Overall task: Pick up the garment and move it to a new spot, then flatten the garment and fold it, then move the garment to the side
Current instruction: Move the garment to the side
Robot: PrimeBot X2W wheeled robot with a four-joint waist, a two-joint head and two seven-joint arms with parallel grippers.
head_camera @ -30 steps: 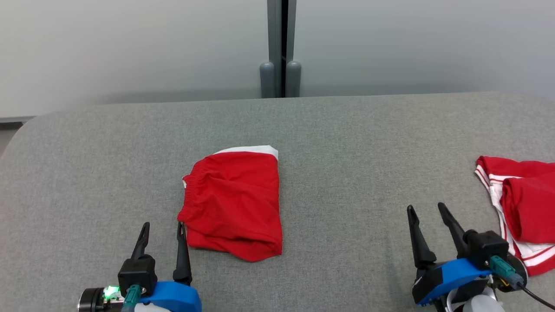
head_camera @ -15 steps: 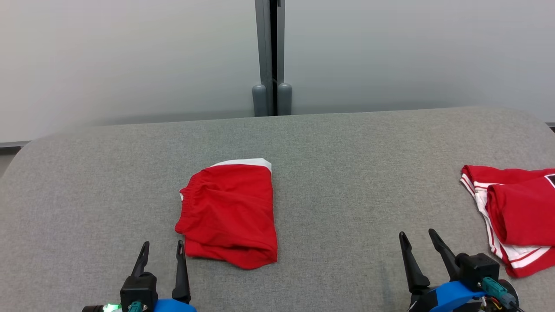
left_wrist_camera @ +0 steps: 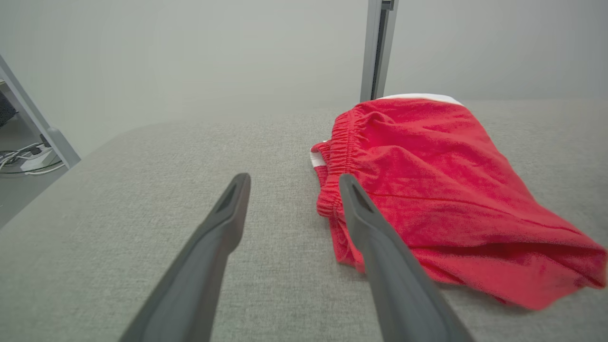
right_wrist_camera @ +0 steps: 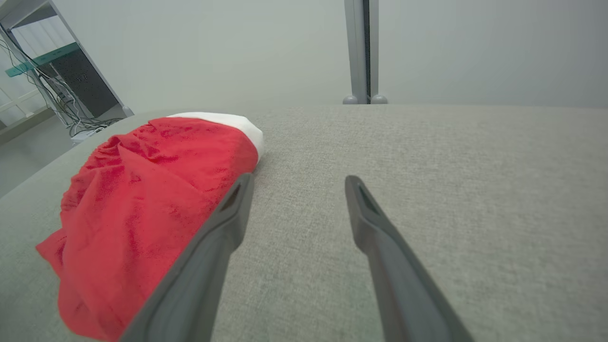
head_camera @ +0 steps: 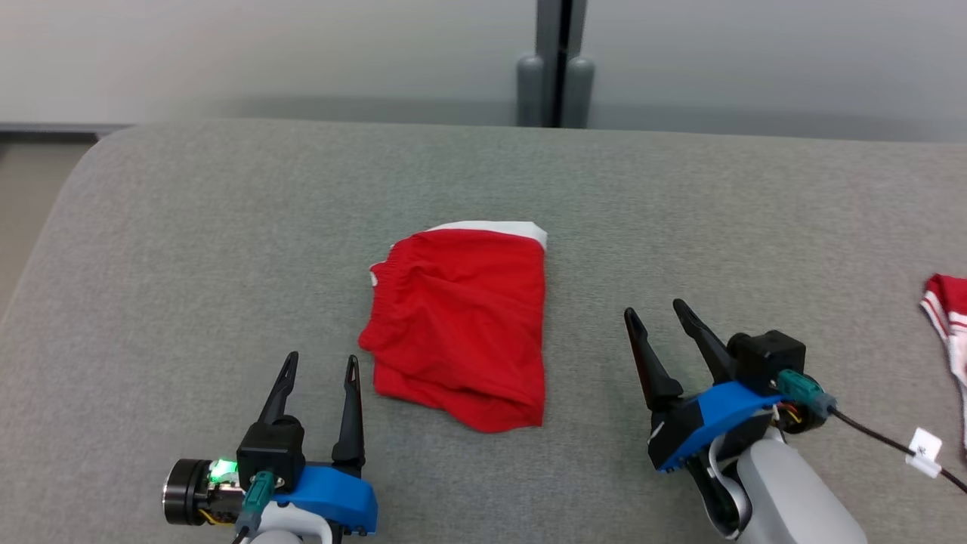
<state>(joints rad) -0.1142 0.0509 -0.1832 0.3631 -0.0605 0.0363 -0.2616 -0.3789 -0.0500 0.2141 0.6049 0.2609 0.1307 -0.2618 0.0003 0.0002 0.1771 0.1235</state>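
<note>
The garment (head_camera: 461,325) lies folded near the middle of the table (head_camera: 189,249), with bare grey surface open on every side: a wide stretch to the left running to the table's rounded corner, a band behind it up to the far edge, where a grey post (head_camera: 555,83) stands against the pale wall, and a broad stretch to the right. At the right margin of the head view the corner of a second garment (head_camera: 948,317), red with white stripes, lies well apart from the first. The left gripper (head_camera: 321,357) sits low over the table just beside the garment's near-left corner, fingers pointing away from the robot, parted and holding nothing; in its wrist view the right finger overlaps the gathered waistband, and I cannot tell whether it touches. The right gripper (head_camera: 653,308) is near the garment's right edge but apart from it, tilted a little to the left, fingers spread wide and empty. The garment is soft red knit, roughly rectangular, wrinkled, with an elastic waistband on its left side and a white strip along the far edge. The table cover is coarse woven grey cloth.
</note>
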